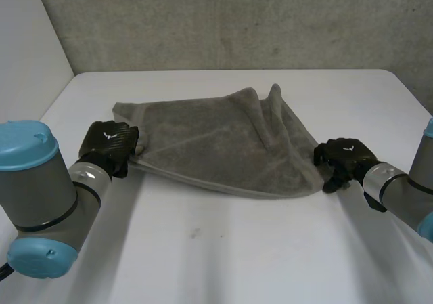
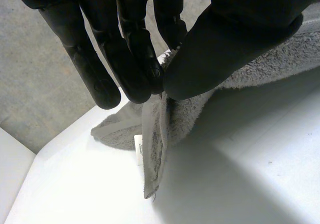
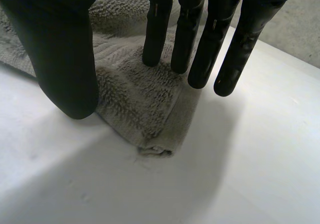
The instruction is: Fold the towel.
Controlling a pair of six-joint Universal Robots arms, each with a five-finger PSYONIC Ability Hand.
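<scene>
A grey towel lies rumpled and loosely doubled over on the white table, with a raised fold near its far right. My left hand is at the towel's near left corner. In the left wrist view the thumb and fingers of this hand pinch the towel's edge, which hangs down from them to the table. My right hand is at the near right corner. In its own view the right hand holds its fingers straight over the towel corner, thumb apart beside it. That corner lies flat on the table.
A grey wall stands behind the table's far edge, and a white wall runs along the left side. A small white label shows on the towel near the pinched edge. Bare tabletop stretches in front of the towel.
</scene>
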